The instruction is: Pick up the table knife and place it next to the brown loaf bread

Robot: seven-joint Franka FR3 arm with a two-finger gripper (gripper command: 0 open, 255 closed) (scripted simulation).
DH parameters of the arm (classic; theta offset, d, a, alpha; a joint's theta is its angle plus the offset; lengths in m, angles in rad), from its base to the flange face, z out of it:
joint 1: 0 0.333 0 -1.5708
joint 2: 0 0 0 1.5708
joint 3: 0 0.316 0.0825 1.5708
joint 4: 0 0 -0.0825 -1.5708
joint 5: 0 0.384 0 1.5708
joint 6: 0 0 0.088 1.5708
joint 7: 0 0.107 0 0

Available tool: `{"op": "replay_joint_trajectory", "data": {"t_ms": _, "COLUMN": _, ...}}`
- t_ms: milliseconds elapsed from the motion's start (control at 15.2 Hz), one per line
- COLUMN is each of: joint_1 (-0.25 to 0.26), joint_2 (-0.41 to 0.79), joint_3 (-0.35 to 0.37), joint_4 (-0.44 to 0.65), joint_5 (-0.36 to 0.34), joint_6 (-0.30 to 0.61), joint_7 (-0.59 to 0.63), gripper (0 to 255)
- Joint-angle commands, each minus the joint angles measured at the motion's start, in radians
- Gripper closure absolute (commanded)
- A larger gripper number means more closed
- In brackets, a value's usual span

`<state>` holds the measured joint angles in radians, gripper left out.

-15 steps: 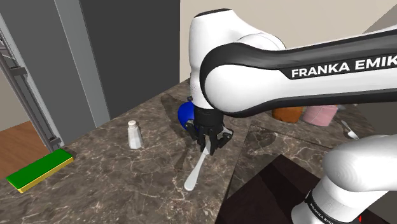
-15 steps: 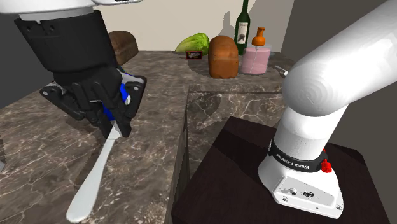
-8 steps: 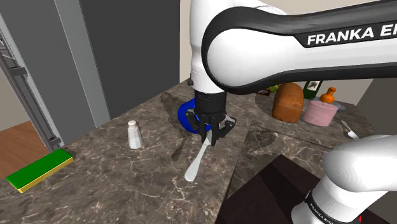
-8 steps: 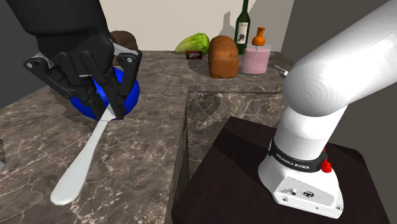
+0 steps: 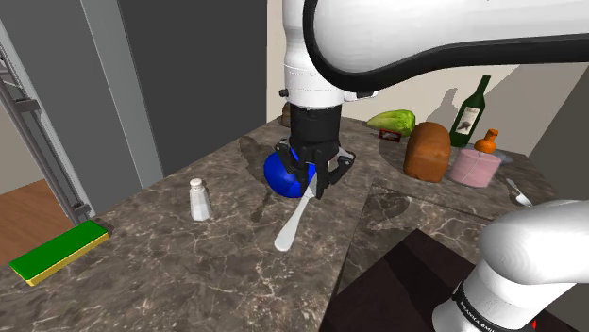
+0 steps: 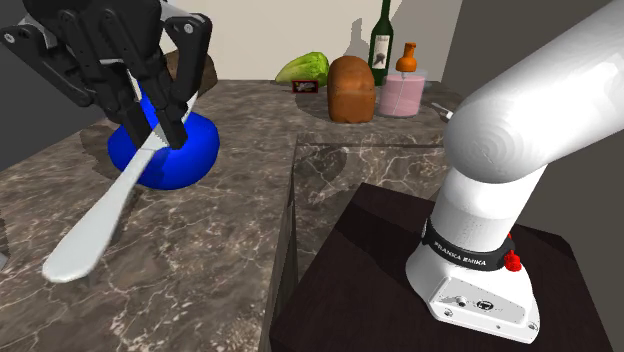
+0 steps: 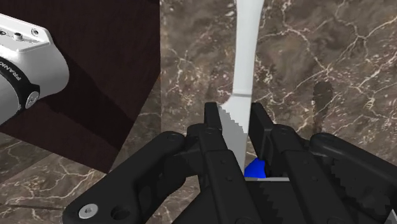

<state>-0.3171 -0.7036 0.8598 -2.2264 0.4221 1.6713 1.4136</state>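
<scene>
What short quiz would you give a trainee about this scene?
1. True or false: the pincer is shut on the knife.
2. Which stands nearest the pink jar? A shaker, B loaf, C green block.
3. What colour is the vase behind the pincer?
Key: 1 true; 2 B; 3 blue.
</scene>
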Motion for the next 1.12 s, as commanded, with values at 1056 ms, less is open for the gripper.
{"op": "replay_joint_trajectory", "data": {"t_ms": 1056, "joint_1": -0.06, "joint_2": 0.015, "joint_3": -0.226, "joint_4": -0.015, "joint_5": -0.134, "joint_6": -0.03, "joint_7": -0.23, "gripper": 255}}
